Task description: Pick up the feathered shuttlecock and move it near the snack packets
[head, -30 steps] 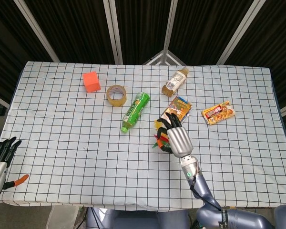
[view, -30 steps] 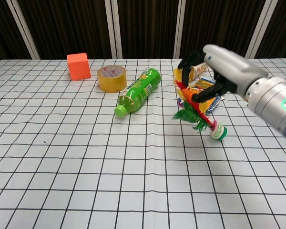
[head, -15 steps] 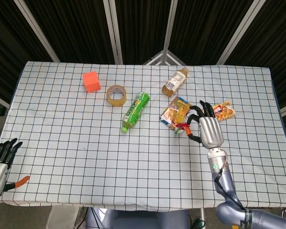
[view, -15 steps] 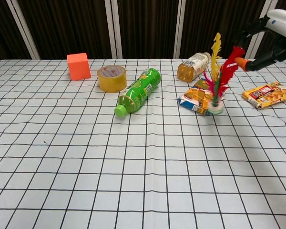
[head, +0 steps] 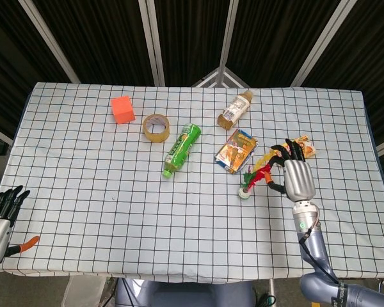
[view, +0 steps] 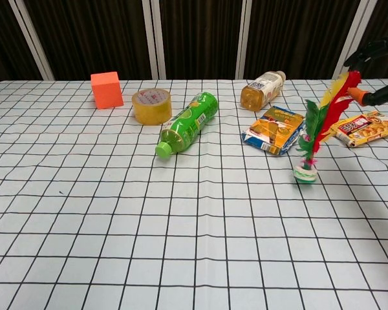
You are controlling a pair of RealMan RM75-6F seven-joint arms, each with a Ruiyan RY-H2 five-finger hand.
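Observation:
The feathered shuttlecock has red, yellow and green feathers and a white-green base. It leans with its base low over the cloth, in front of and between the two snack packets. My right hand holds it by the feather tips, and in the chest view only the fingers show at the right edge. One snack packet lies to the shuttlecock's left. The other snack packet lies to its right, partly hidden by the hand in the head view. My left hand is held above the table's near left corner, fingers apart, empty.
An orange cube, a tape roll and a green bottle lie left of the packets. A brown drink bottle lies behind them. The table's right edge is well to the right of my right hand.
My right hand has moved right with the shuttlecock, from against the left packet to the gap between the two. The shuttlecock now tilts, base lower. The left hand stays put.

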